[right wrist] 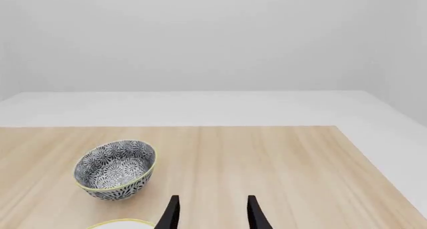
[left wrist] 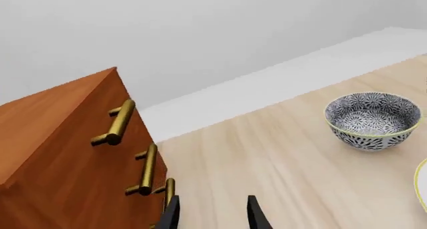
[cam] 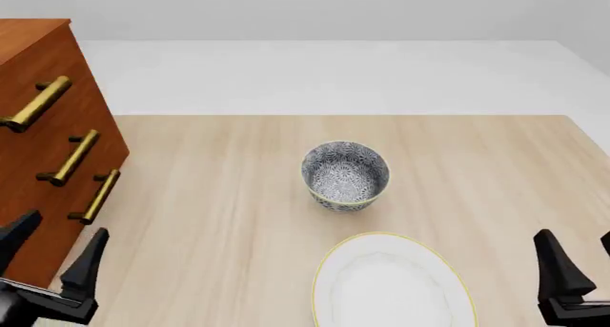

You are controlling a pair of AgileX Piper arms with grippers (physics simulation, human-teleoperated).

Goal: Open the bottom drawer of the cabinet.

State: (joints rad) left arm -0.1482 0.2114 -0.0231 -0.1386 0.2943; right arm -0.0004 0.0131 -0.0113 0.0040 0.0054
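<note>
— At the near left corner of the bench (cam: 238, 198), where does the left gripper (cam: 53, 250) sit?
— Low and close to the cabinet (cam: 38, 163), its black fingers spread apart with nothing between them. In the left wrist view one fingertip lies just beside the lowest brass handle (left wrist: 169, 191); I cannot tell if it touches.
— And the bottom drawer (cam: 67, 230)?
— Shut, flush with the two drawers above, at the cabinet's base on the left.
— The right gripper (right wrist: 211, 213)?
— Near the bench's right edge, well apart from the cabinet, jaws parted and empty, pointing forward. A patterned bowl (cam: 345, 175) stands mid-bench, a white plate (cam: 391, 284) just in front of it.
</note>
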